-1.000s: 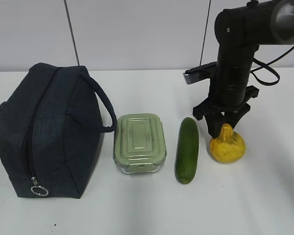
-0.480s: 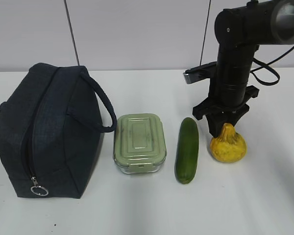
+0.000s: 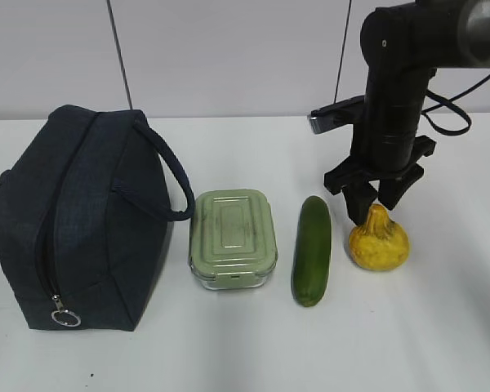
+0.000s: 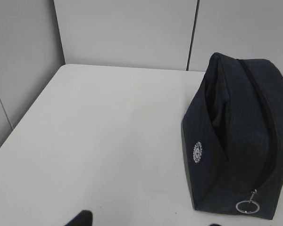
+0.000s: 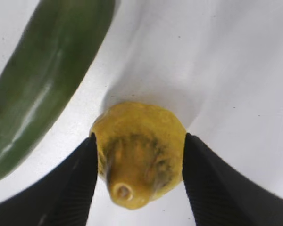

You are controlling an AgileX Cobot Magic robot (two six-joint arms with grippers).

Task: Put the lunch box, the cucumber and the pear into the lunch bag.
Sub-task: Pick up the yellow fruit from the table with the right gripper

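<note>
On the right of the white table point(image 3: 253, 351), the black right end effector point(image 3: 374, 204) points straight down over the lumpy yellow-orange pear point(image 3: 379, 242). In the right wrist view its two ribbed fingers point(image 5: 78, 183) sit on either side of the pear — part open. Just left lies the smooth dark green cucumber point(image 3: 311, 250), then the pale green ridged-lid lunch box point(image 3: 232, 238). The dark navy fabric lunch bag point(image 3: 77, 216) stands far left, zipped — silver ring pull point(image 3: 65, 317) nearest. The left end effector is part open.
</note>
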